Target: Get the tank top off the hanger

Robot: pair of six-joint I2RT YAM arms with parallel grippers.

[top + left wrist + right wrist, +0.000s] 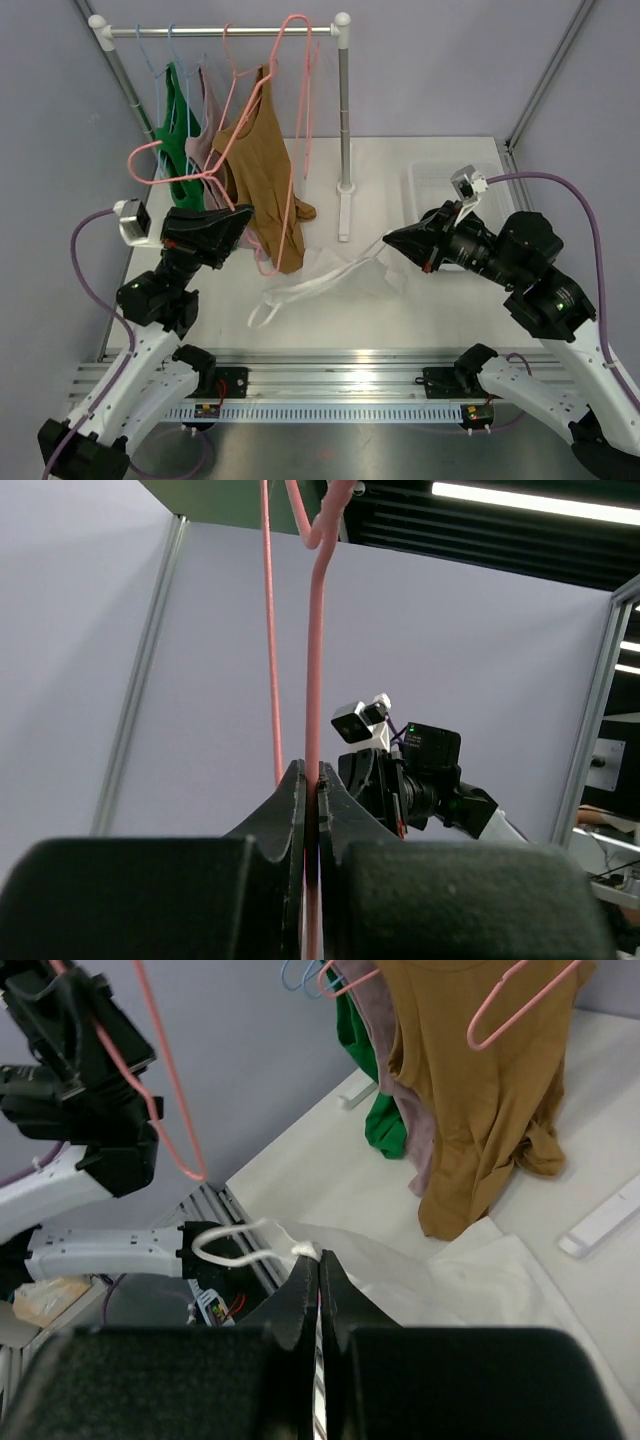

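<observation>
Three tops, green [176, 120], mauve [207, 125] and brown [262, 155], hang on the rack [225, 31]. One white tank top [320, 280] hangs in the air, off any hanger, between the two arms. The right gripper [389, 241] has its jaws pinched together on one edge of it. The left gripper [243, 213] is clamped on the wire of a bare pink hanger [188, 178], held high in front of the hung tops. A pale tray [432, 187] sits at the table's right rear, partly behind the right arm. I cannot tell what it holds.
</observation>
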